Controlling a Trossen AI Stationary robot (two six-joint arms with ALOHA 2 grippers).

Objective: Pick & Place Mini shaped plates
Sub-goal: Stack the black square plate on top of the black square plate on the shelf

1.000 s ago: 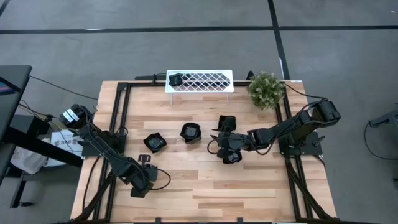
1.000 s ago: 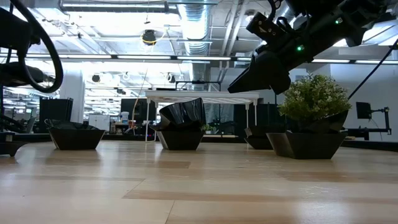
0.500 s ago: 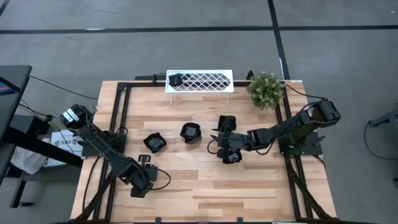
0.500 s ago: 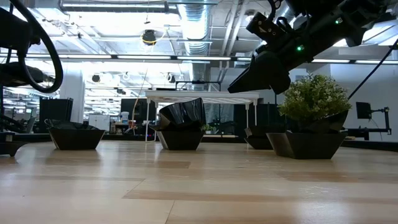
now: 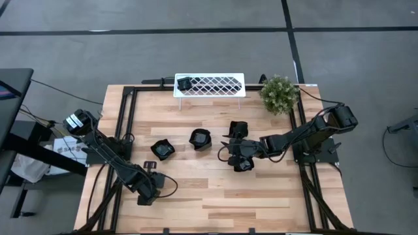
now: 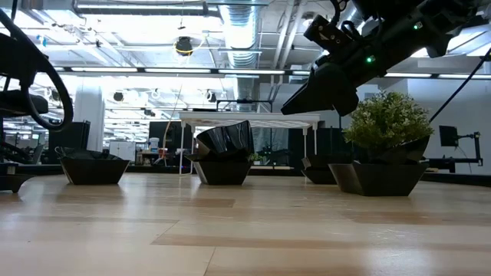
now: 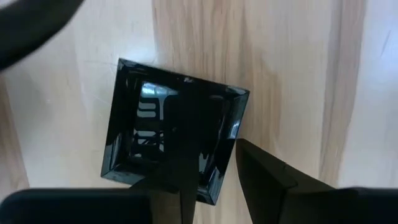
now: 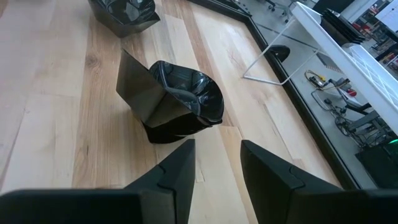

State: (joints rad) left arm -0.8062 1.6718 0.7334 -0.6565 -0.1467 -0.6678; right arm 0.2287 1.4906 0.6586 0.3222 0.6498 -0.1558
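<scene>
A flat square black plate lies on the wood under my left gripper, near the table's front left. The gripper points down and is open. One finger hangs over the plate's inside and the other stands outside its rim. My right gripper hovers open and empty above mid-table, slanting down toward a deep black plate with an angular wall and a rounded rim. Three more black plates rest on the table. My left gripper straddles the square plate's rim near one corner, coming from above. Whether either finger touches the plate, I cannot tell. The plate lies flat on the table.
A white lattice rack stands at the far edge with a black plate at its left end. A potted plant sits at the far right. Black frame rails run along the table's sides. Bare wood lies along the near edge.
My left arm has sunk slightly over the square plate; its cable loop hangs lower in the low view. My right arm has kept still.
</scene>
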